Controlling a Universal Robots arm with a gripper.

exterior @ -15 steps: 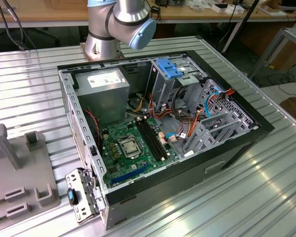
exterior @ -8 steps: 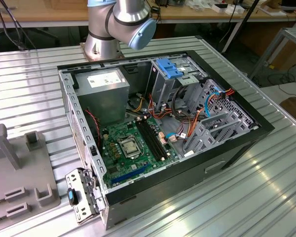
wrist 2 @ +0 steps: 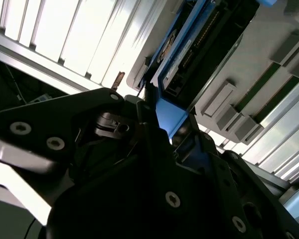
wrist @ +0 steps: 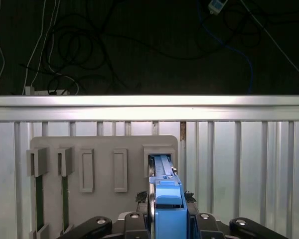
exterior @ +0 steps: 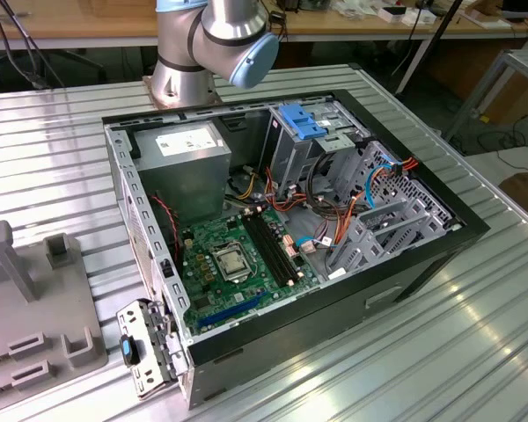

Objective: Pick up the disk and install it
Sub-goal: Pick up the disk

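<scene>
Ribbed aluminium forms the worktop [exterior: 440, 352]. In the middle of the exterior view lies the open computer case [exterior: 334, 321], with its metal drive cage [exterior: 396, 220] toward the frame's right and loose red and orange cables [exterior: 321, 198] strung just beside the cage. We judge these cables a hazard: a wide, flat load carried in among them could snag a wire or knock the cage wall. At the exterior view's lower left sits the grey holder [exterior: 35, 308], close beside the case. In the first wrist view one of its slots [wrist: 159, 158] has the disk [wrist: 167, 209] standing in it on edge, dark body between bright blue rails. Here we see the nearer risk. The slot looks a close fit, so any tilt in the pull could, we think, bind the rail against the slot wall and either drag the holder along or work the disk loose from the grip. A grip on smooth plastic rails may also slip if it sits off centre. The tool [wrist: 168, 195] is closed to about the width of the disk's edge. Its black fingers [wrist 2: 139, 112] lie on either side of the blue rail with no gap that we can make out, pinching the disk at the end that stands out of the slot.
</scene>
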